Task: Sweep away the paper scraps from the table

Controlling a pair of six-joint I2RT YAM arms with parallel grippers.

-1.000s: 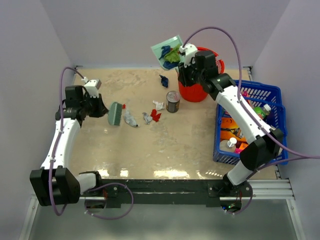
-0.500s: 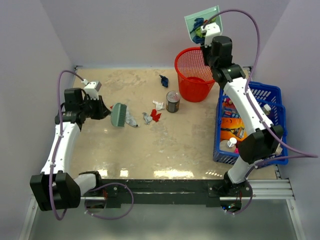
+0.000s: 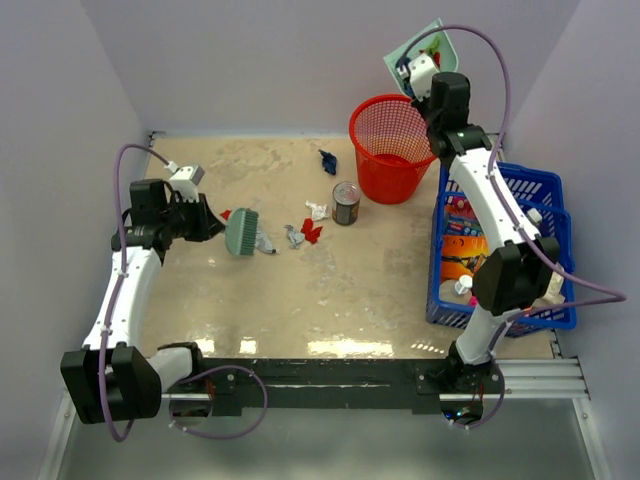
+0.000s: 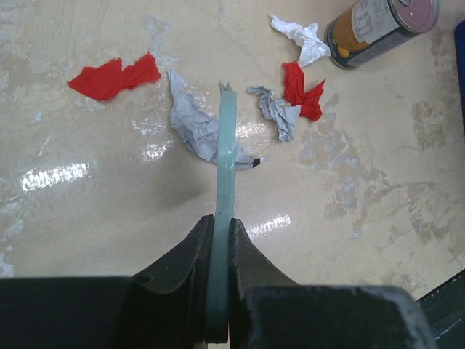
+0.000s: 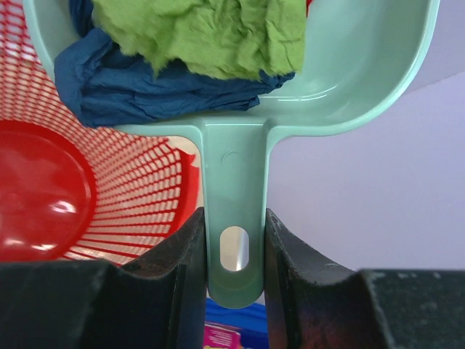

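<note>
On the table (image 3: pixel 350 290) lie paper scraps: red (image 3: pixel 225 214), grey-blue (image 3: pixel 263 243), grey (image 3: pixel 294 236), red (image 3: pixel 312 230), white (image 3: pixel 318 210) and dark blue (image 3: pixel 327 160). My left gripper (image 3: pixel 205 222) is shut on a green brush (image 3: pixel 241 232), whose head hovers above the grey-blue scrap (image 4: pixel 192 123). The red scrap (image 4: pixel 115 75) lies left of the brush (image 4: pixel 227 160). My right gripper (image 3: pixel 425 80) is shut on the handle of a mint dustpan (image 3: pixel 425 50), held high over the far rim of the red basket (image 3: pixel 392 148). The dustpan (image 5: pixel 363 73) holds a green scrap (image 5: pixel 203 33) and a dark blue scrap (image 5: pixel 138 87).
A tin can (image 3: pixel 346 202) stands beside the white scrap, left of the basket. A blue crate (image 3: pixel 505 245) of packaged goods sits along the right edge. Lilac walls enclose the table on three sides.
My right arm has raised the dustpan and swung it right, from left of the basket to above its far rim. My left gripper has pushed the brush slightly right, past the red scrap.
</note>
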